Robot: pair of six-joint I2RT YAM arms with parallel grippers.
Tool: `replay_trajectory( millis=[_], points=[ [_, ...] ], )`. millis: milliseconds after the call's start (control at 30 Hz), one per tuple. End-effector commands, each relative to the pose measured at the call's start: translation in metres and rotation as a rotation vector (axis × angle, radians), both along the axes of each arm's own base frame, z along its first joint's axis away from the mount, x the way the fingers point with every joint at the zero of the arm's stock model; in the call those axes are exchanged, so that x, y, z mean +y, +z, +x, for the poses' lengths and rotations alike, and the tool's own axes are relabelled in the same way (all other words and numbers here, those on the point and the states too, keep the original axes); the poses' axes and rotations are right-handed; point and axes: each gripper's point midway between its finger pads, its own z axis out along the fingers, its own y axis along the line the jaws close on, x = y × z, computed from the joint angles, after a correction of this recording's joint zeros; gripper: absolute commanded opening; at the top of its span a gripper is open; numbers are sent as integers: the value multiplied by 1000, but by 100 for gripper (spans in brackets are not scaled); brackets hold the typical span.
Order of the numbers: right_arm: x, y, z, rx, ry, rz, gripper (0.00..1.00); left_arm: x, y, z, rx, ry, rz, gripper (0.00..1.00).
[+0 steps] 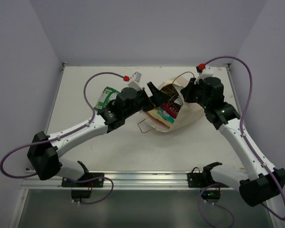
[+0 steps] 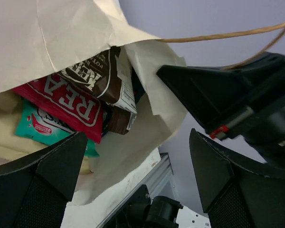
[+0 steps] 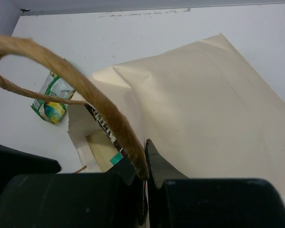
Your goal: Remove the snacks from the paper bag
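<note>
Left wrist view first: the left pincer (image 2: 138,135) is spread wide with nothing in it. Its two black fingers sit in the lower corners of the frame, pointed at the bag's mouth. Just past them the bag (image 2: 47,38) fills the upper left, with snacks poking out. There's a brown packet (image 2: 102,78) on top, a magenta packet (image 2: 66,102) reading "REA" under it, and a teal packet (image 2: 42,130) lower, toward the left edge. All three sit inside the mouth, none gripped.

Right wrist view: the right pincer (image 3: 145,159) at bottom centre is clamped tight on a brown cord handle (image 3: 85,90) that arcs to the upper left. The cream bag spreads across the right half. A green packet (image 3: 51,97) lies out on the white table (image 3: 133,38) at the left, apart from the bag.

Top view: the bag is mid-frame between both arms, mouth facing left. The other handle (image 1: 145,126) lies flat on the table, lower left of the mouth.
</note>
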Motion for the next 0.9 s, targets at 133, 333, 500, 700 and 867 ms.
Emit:
replay_trajectory(
  millis=[133,333,500,700,867],
  points=[
    [-18,27,2,-53,-65,-48,0,-53,-19,29,66,68,-11,96],
    [-16,35,-3,-71,-44,-47,0,-73,-31,60,86,141,1,96],
    [-16,35,-5,-71,-38,-43,0,-91,-42,86,88,194,8,95],
    [-18,31,-4,-63,-57,-45,0,-93,-53,84,112,175,61,39],
    [-24,18,1,-34,-94,-61,0,-62,-22,73,40,191,76,0]
  ],
)
